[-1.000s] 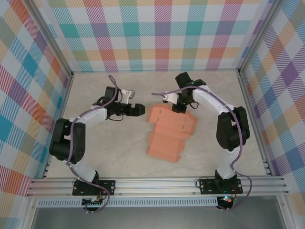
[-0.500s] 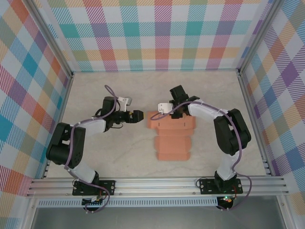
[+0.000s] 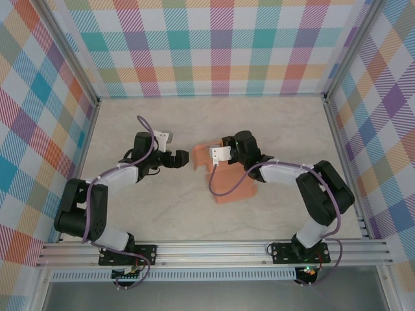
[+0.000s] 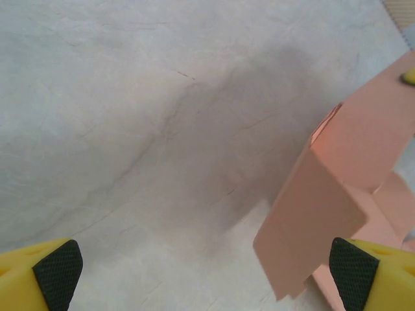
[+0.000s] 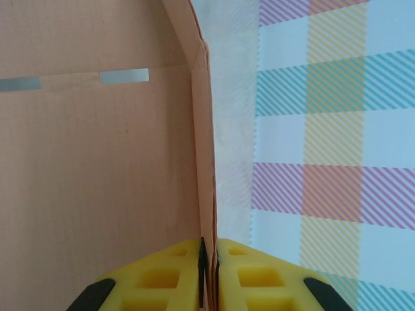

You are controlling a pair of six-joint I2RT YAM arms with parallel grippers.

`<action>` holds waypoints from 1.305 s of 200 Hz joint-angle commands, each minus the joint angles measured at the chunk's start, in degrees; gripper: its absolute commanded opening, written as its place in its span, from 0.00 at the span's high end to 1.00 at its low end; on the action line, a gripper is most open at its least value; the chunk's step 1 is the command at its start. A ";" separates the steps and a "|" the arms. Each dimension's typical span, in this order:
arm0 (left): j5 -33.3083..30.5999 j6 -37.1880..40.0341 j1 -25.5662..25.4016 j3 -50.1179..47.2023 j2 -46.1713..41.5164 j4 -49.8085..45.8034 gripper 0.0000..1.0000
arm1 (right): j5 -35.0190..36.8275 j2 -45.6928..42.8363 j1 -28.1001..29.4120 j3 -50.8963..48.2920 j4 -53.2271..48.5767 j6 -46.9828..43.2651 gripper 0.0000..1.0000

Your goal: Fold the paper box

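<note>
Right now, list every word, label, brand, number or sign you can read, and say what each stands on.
None can be read.
The paper box is plain salmon-orange card with no print.
The checked walls carry only coloured plaid.
The table shows only marbled veining.

Worktop [image 3: 162, 214]: pale grey-beige, marbled, matte. Plaid walls on three sides: back wall [image 3: 214, 45] across the top of the frame, left wall [image 3: 32, 142], right wall [image 3: 386, 129]. The checks are teal, pink, orange, purple and yellow. Aluminium rail [image 3: 214, 249] runs along the bottom edge. Slanted aluminium post [image 3: 67, 52] upper left, second post [image 3: 355, 48] upper right. Left wrist view: thin dark vein lines in the worktop, soft shadow patch [image 4: 259, 129] right of centre. Right wrist view: plaid wall on the right half, narrow worktop strip just left of it.
</note>
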 commanded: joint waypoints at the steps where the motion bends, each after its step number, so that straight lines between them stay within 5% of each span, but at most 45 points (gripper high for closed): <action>1: -1.16 6.39 0.47 1.59 -2.63 -2.70 0.00 | 1.18 -0.95 0.88 -2.56 10.74 -0.77 0.87; 58: -5.26 3.73 0.19 3.29 1.19 -0.59 0.00 | 1.88 -1.86 1.51 -7.93 15.66 -0.66 0.87; 119: 1.53 -0.11 -2.82 5.59 6.24 3.70 0.00 | 2.81 0.96 2.15 -8.84 21.11 -3.36 0.86; 153: 1.96 -11.38 -2.96 1.67 8.44 16.55 0.00 | 3.58 0.84 2.26 -8.72 21.32 -3.69 0.86; 261: 8.01 -15.36 -6.91 4.86 13.91 18.62 0.01 | 7.11 0.71 4.74 -11.27 23.16 -5.41 0.87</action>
